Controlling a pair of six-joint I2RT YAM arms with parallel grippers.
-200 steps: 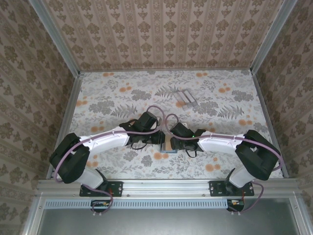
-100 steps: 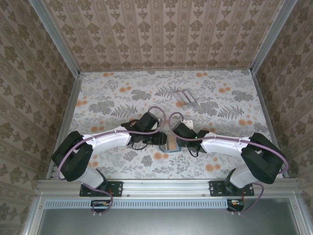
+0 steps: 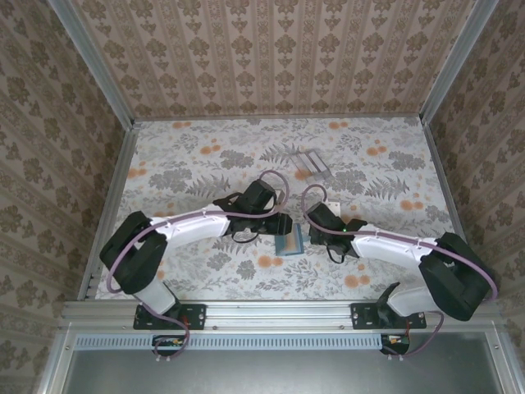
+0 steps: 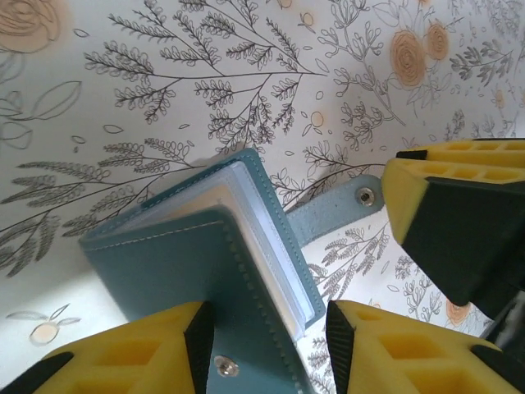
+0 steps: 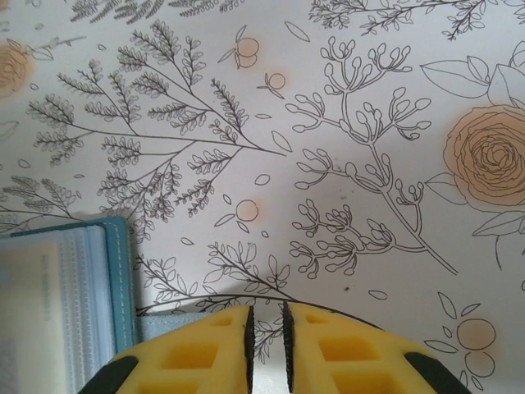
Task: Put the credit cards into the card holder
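**Holder propped open, cards already inside**

I am working at the card holder (image 4: pixel 205 254). It is sitting on the table (image 3: pixel 197 156) near the front middle, between my two wrists. It is standing partly open like a book, with its teal cover tilted and its pale inner pockets fanned out.

My left gripper (image 4: pixel 267 316) is straddling the lower end of the holder, with the fingers apart and the cover and pockets between the pads. I cannot tell whether the pads are pressing on it or only standing beside it. The strap (image 4: pixel 332 212), with its snap, is lying flat on the table and pointing towards my right side.

My right gripper (image 5: pixel 267 310) is hovering just beside the holder's open edge. Its fingers are drawn almost together with only a thin slit between them, and nothing is caught there. A cream card face is showing among the pockets.

A clear plastic rack is lying towards the far side of the table, well apart from the holder and from both grippers. So I judge the step in hand to be closing the holder, with the cards already put in.

The next move probably calls for:
- the left fingers helping to fold the cover shut;
- the right fingers staying at the holder to fasten its strap.
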